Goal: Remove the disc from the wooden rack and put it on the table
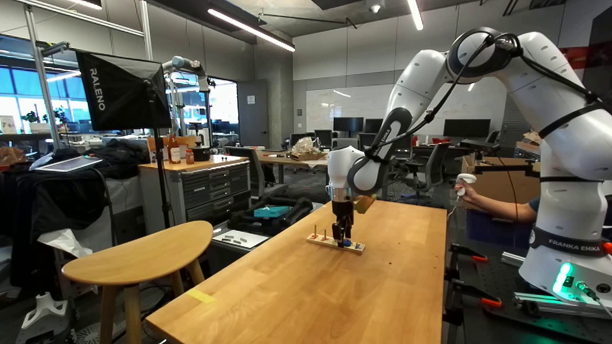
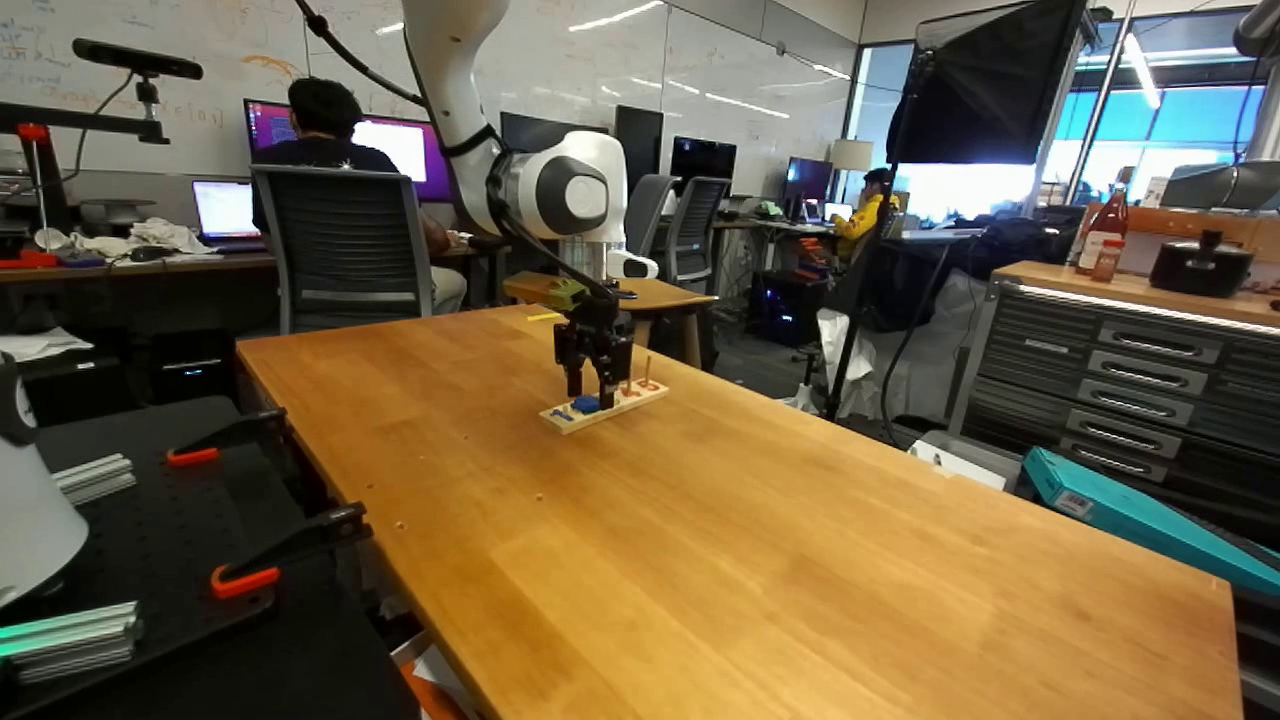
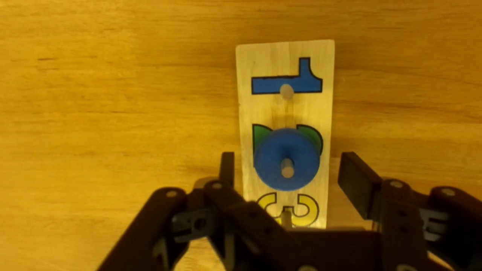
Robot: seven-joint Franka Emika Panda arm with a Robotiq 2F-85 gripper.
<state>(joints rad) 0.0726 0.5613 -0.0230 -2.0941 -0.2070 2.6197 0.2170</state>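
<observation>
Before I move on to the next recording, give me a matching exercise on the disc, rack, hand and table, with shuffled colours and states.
Things
1. disc
2. wooden rack
3. hand
4. table

Descriptions
A. light brown, beneath the rack
B. open, not gripping anything
C. blue, around a peg
D. pale, printed with numerals

Pairs: 1-C, 2-D, 3-B, 4-A

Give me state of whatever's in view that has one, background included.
blue disc, threaded on a peg
claw, open, clear of the disc
wooden rack, flat on the table
green base light, lit
laptop, open, screen lit
purple-screened monitor, on
cabinet drawers, shut
controller, in a hand
</observation>
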